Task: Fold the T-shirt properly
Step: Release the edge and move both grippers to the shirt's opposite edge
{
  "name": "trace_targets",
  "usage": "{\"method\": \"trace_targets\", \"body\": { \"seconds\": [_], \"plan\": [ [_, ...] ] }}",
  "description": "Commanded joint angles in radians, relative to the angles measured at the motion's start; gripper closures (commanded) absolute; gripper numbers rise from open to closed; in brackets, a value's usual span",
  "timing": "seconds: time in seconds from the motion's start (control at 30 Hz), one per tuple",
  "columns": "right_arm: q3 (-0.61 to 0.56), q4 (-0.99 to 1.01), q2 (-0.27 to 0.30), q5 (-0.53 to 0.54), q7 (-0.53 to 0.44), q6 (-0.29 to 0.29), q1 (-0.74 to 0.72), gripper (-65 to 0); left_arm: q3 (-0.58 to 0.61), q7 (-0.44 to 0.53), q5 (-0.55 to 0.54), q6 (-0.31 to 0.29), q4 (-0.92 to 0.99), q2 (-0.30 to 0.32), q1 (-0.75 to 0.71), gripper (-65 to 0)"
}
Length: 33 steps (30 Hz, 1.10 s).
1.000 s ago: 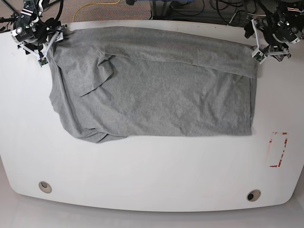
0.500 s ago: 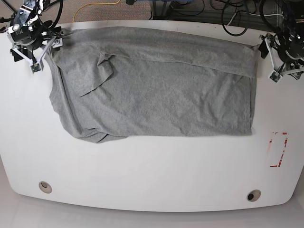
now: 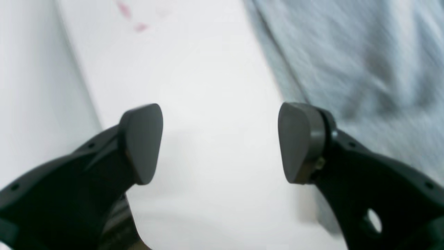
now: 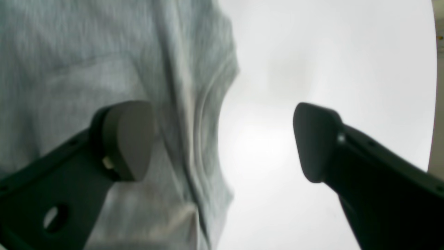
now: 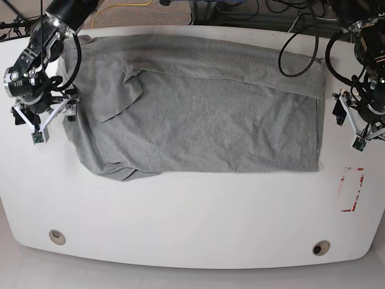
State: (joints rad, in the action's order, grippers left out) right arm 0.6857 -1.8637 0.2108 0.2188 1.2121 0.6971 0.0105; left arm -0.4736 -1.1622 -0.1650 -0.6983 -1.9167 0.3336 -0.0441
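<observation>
Cloth covers the upper middle of the white desk [image 5: 192, 223]: the T-shirt [image 5: 204, 114] lies spread as a wide grey slab, its far long edge already turned over onto itself in a band along the top, one sleeve bunched in a crumpled flap near the upper left of the base view, and its lower edge rumpled at the left corner. No lettering shows from here. Both arms flank the garment at its short ends. The right pincer [image 4: 222, 142] stands released, jaws wide, one jaw over the grey fabric and the other over bare desk, so the shirt's wavy side edge runs between them without being held. The left pincer [image 3: 220, 142] is likewise released and empty, with only white desk between its jaws and the shirt's edge just beside its right jaw. Judging by this, one lengthwise fold is laid and the arms are placed for the next one, with neither grasp yet made. What follows seems to call for each pincer to drop onto the near corner of its own side, pinch through the fabric, and carry the lower edge up and across together, keeping tension even so the bunched sleeve and the rumpled corner do not get folded in.
</observation>
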Motion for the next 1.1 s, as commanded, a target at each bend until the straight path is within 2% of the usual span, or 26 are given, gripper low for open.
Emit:
{"method": "trace_targets", "body": {
  "seconds": [0.0,0.23,0.4,0.57,0.7,0.87,1.07],
  "plan": [
    [-0.036,0.083,0.025,-0.035,-0.03,0.001,-0.116,-59.0,0.008,0.026,0.032,0.0,0.019,-0.026,0.085,-48.5],
    [-0.085,0.319,0.028,-0.131,-0.157,0.001,-0.3,-59.0,0.045,0.058,0.15,0.0,0.078,-0.081,0.194,-48.5],
    [-0.09,0.542,0.032,-0.215,-0.294,0.001,-0.429,-58.8,0.089,0.058,0.209,0.0,0.078,-0.121,0.215,-48.5],
    [-0.091,0.757,0.043,-0.302,-0.444,0.001,-0.528,-51.7,0.098,0.06,0.221,0.0,0.062,-0.126,0.214,-48.5],
    [-0.091,0.909,0.069,-0.333,-0.541,0.001,-0.574,-47.7,0.098,0.057,0.221,0.0,0.052,-0.126,0.203,-48.5],
    [-0.091,1.07,0.101,-0.336,-0.647,0.001,-0.599,-47.4,0.097,0.06,0.221,0.0,0.05,-0.126,0.172,-48.5],
    [-0.091,1.133,0.111,-0.339,-0.714,0.001,-0.593,-46.9,0.091,0.06,0.221,0.0,0.05,-0.121,0.169,-48.5]
  ]
}}
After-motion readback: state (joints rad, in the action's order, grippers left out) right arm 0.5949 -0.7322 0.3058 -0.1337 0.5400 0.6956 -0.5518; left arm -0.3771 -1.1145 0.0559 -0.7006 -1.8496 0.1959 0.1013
